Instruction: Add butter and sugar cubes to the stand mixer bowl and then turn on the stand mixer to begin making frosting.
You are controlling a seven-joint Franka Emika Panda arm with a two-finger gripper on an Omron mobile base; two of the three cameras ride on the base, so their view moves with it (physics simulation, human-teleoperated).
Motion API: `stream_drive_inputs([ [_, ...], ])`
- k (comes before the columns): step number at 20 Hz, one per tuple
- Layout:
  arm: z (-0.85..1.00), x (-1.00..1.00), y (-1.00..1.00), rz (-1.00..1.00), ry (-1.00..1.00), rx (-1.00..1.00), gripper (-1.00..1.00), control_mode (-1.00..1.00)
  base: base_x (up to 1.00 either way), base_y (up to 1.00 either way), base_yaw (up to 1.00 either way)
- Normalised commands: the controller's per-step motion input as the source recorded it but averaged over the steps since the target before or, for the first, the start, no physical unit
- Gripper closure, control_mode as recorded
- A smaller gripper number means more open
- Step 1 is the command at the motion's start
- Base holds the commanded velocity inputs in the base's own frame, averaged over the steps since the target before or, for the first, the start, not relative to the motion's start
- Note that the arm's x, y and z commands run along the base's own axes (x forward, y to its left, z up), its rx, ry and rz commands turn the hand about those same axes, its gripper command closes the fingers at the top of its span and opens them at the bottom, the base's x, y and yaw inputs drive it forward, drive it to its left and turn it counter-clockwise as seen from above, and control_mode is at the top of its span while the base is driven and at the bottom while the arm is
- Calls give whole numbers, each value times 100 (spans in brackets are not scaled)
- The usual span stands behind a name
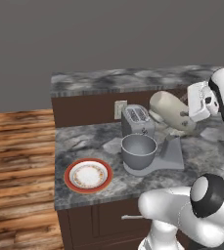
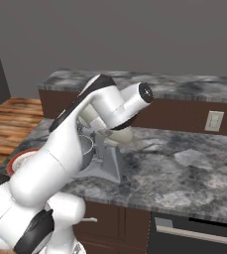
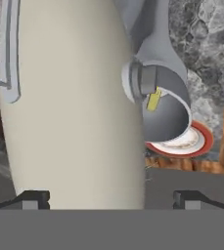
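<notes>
The tool (image 3: 111,197) has its jaws spread wide and holds nothing. The two dark fingertips (image 3: 33,197) stand far apart, and between them, directly ahead, is the rounded cream-beige head of the stand mixer (image 3: 69,102). The head lies very close in front of the tool; I cannot tell if the fingertips touch it.

In the hand view, the stand mixer bowl (image 3: 169,114) is ahead of the tool and to the right of the mixer head. The butter (image 3: 153,100), a small yellow stick, lies inside this bowl near its rim. Just beyond the bowl is the red-rimmed plate (image 3: 205,141), lying on the grey marbled worktop (image 3: 206,44).

From the left base view, the tool (image 1: 200,100) is at the rear end of the tilted mixer head, and the bowl sits on the grey base of the mixer, in front of the silver toaster (image 1: 137,119). The plate lies near the front edge of the worktop, apart from the bowl. In the right base view the white arm (image 2: 80,134) hides most of the mixer.
</notes>
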Motion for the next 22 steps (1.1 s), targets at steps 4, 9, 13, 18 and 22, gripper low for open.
stream_drive_inputs([
  [4,-88,0,51,0,18,-24,-100,-100,0,0,0],
  [9,-89,0,41,-1,22,-23,-100,-100,0,0,0],
  [13,-90,4,46,-1,23,-23,-100,-100,0,0,0],
  [18,-82,0,49,0,19,-24,-100,-100,0,0,0],
  [22,-9,-35,16,0,0,-15,-100,-100,0,0,0],
])
